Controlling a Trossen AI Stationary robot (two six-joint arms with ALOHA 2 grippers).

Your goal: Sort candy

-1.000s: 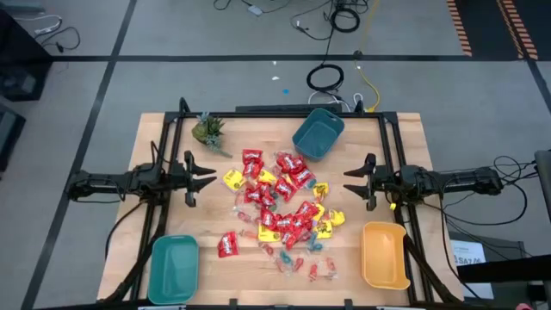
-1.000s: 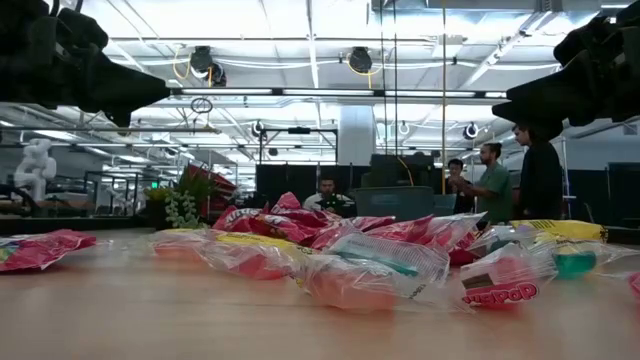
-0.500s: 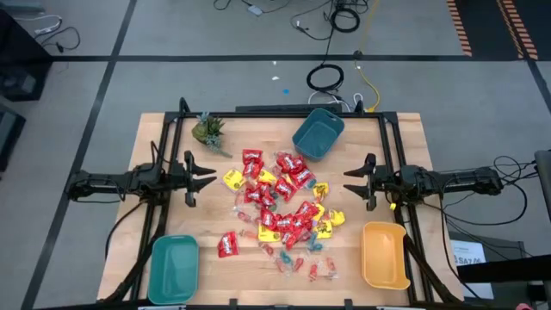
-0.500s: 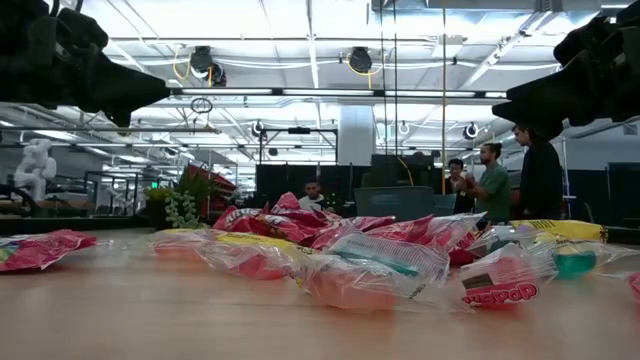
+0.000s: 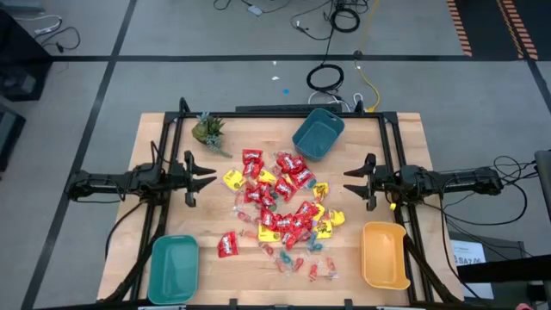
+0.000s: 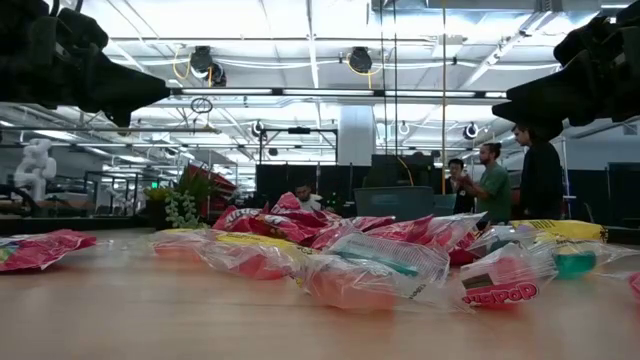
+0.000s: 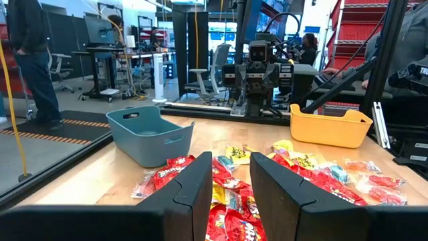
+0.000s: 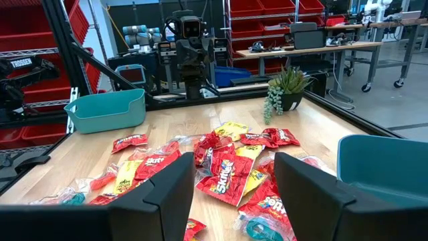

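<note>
Left gripper (image 5: 209,177) hangs above the table's left edge at mid-depth, fingers parted with a gap between the tips, pinching nothing; in its wrist view we see the two dark fingers (image 7: 194,194) standing apart with candy showing between them. Right gripper (image 5: 350,182) mirrors it over the right edge, tips also spread and empty; its fingers (image 8: 167,194) frame the pile from the opposite side. Both point inward, well apart from each other.

Between them lies the candy (image 5: 280,207), a loose heap on the bare wooden table (image 5: 155,138), centred and running toward the near side. We note mostly red packets (image 5: 252,158), overlapping, with yellow packets (image 5: 232,179) at the left fringe and right of centre. One red packet (image 5: 227,244) lies alone, near-left of the heap. Small twist-wrapped pieces (image 5: 312,269), teal, pink and clear, are scattered along the near edge.

Outward from the heap: a grey-blue bin (image 5: 318,133) sits tilted at the far side, just right of centre, close beside the farthest packets. A teal bin (image 5: 173,268) stands at the near-left corner, a yellow bin (image 5: 384,255) at the near-right corner. A small green plant (image 5: 207,129) sits far-left.

In the low view we see people (image 6: 490,180) standing in the room beyond the table.
</note>
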